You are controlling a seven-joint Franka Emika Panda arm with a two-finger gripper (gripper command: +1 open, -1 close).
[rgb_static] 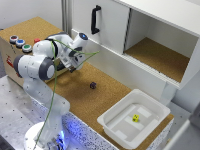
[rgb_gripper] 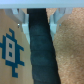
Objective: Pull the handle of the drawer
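Cork covers the surface [rgb_static: 107, 97] below me. Upper centre, the handle [rgb_static: 95, 19] stands black on the white sliding door. My fingers [rgb_static: 70, 66] are a little apart. Closing off-centre, I judge, could slip off it.

Lab: button box [rgb_static: 20, 44], perforated bench [rgb_static: 12, 107]

A cork-covered worktop [rgb_static: 75, 90] runs diagonally through the exterior view. A small dark cube [rgb_static: 93, 85] lies on it near the middle. Toward the exterior view's right, a white tray [rgb_static: 112, 122] sits at the worktop's end, with a small yellow die [rgb_static: 135, 118] inside. A white cabinet [rgb_static: 145, 45] stands along the far edge. A box [rgb_static: 12, 52] with coloured buttons sits at the exterior view's left.
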